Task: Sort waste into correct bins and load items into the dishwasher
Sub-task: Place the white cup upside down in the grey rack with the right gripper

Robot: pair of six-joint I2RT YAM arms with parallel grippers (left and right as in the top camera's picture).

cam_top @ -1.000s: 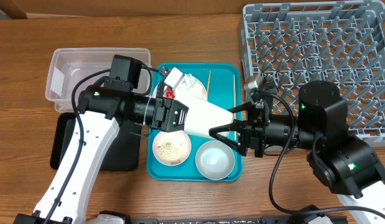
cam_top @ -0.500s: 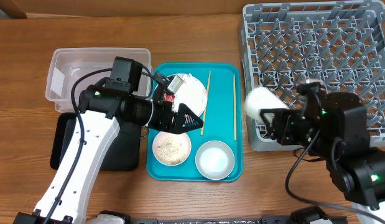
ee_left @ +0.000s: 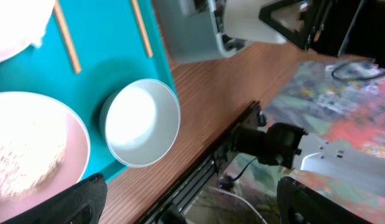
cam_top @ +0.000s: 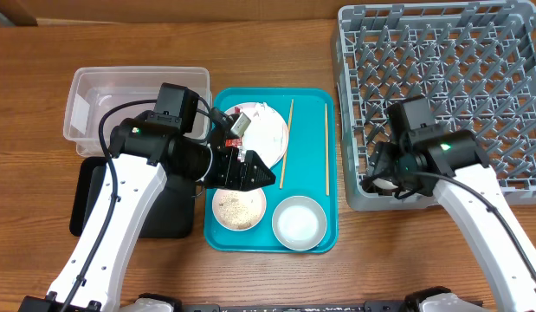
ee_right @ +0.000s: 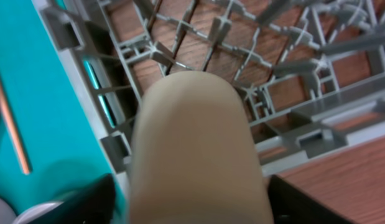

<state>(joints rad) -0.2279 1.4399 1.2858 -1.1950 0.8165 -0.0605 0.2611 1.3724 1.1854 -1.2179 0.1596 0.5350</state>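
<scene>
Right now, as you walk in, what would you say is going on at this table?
The right gripper is letting go of a pale cup at the near-left corner of the grey dish rack. The left gripper hovers open and empty over the teal tray, near the small plate of rice grains and the bowl. The large plate, wrapper and two chopsticks lie on the tray, unsorted.

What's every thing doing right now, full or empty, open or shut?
left tool: open, empty.
right tool: opening around the cup.
cup: at the rack's corner.
bowl: empty.
small plate: holds rice.
clear tub: looks empty.
chopsticks: lying flat on the teal tray.
</scene>
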